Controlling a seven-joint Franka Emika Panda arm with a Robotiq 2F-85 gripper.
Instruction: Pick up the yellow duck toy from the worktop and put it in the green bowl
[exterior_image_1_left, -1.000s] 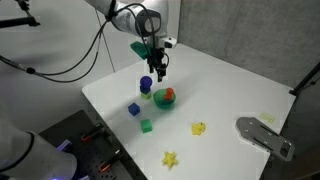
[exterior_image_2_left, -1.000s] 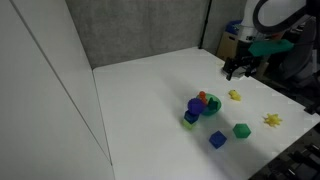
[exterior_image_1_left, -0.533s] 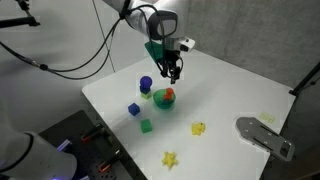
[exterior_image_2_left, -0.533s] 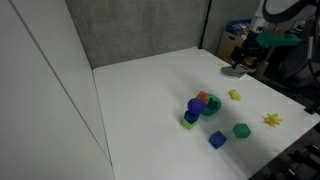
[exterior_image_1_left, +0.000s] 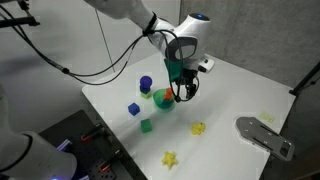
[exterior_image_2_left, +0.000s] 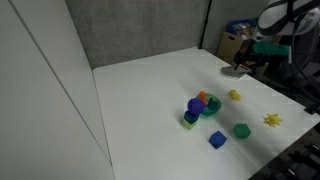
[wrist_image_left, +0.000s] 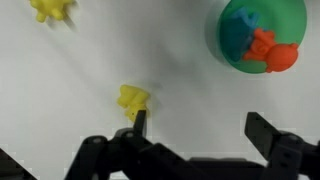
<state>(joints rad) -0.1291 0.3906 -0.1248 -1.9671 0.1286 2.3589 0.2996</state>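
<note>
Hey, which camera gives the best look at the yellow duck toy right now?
The wrist view: the yellow duck toy is largest there and only partly covered by the gripper, so its lumpy outline shows. In both exterior views it is only a tiny yellow speck, its shape unreadable.

Both exterior views look down across the counter from afar — over different edges. The wrist view faces straight down, close; all share the green bowl.

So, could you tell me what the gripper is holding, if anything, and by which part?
Nothing: the gripper is open and empty; the yellow duck toy lies on the worktop.
</note>
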